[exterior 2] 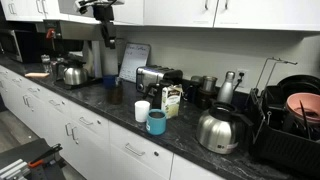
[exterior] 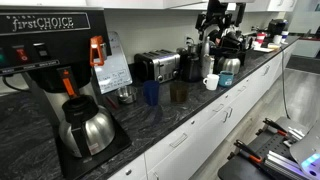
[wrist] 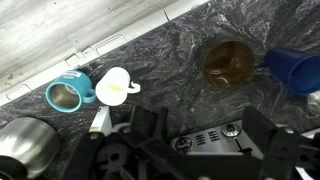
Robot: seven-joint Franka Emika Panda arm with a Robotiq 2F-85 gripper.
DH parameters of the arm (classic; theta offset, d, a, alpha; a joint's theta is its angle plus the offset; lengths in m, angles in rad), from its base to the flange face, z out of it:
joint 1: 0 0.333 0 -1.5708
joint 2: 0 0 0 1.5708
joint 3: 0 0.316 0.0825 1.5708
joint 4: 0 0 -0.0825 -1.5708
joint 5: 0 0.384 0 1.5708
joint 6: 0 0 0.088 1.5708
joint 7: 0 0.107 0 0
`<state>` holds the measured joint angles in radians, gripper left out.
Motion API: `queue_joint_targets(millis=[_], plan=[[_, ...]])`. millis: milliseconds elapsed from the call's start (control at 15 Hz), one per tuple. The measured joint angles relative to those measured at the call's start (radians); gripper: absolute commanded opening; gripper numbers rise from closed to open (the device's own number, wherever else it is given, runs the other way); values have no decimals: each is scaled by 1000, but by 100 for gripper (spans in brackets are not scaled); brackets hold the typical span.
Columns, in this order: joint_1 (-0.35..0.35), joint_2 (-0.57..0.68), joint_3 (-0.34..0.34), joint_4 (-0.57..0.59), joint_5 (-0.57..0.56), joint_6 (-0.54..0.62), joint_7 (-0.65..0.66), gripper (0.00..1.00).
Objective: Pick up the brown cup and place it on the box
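The brown cup [wrist: 228,62] is a dark, see-through tumbler standing upright on the black counter; it shows in both exterior views [exterior: 178,93] [exterior 2: 117,95]. The box [exterior 2: 172,101] is a small carton standing by the toaster. My gripper [wrist: 200,128] is open and empty, high above the counter; in the wrist view the brown cup lies beyond its fingertips, slightly right. The gripper also shows in both exterior views [exterior: 213,37] [exterior 2: 103,36], hanging well above the cups.
A blue tumbler [wrist: 295,70] stands beside the brown cup. A white handled mug [wrist: 115,87] and a teal mug [wrist: 68,96] stand close together. A steel kettle [exterior 2: 218,130], a toaster [exterior: 157,66] and a coffee maker [exterior: 50,60] stand on the counter.
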<state>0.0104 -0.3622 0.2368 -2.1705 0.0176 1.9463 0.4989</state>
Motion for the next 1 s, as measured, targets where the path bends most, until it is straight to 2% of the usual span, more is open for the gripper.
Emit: queue_joint_targets(millis=[400,667,1000], plan=[[4,13,0,-6,0,0,0,100],[6,48,8,-13,-88,6,0,100],[6,48,11,-13,-93,7,0,100]])
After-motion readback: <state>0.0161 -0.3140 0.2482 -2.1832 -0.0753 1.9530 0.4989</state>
